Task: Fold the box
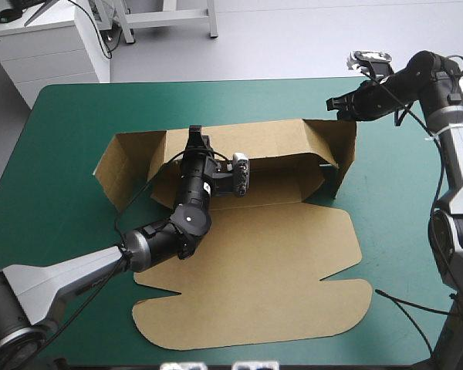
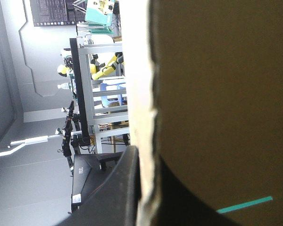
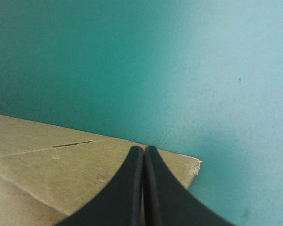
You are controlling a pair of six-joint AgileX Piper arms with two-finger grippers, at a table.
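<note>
L gripper point(image 1: 194, 142) pinched rear wall of box point(image 1: 255, 262); R gripper point(image 1: 333, 103) closed, empty, box corner just under it. Risk: wall could slip free & flop flat, since R wasn't bracing.

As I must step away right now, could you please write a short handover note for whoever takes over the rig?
The left pincer is shut on the back wall of the box, near its left end.
The right pincer is shut, empty, by the far right corner.
Done: back wall and right wall raised; left flap angled outward; lid flat on the near side.
Left: raise and tuck the remaining walls.
</note>
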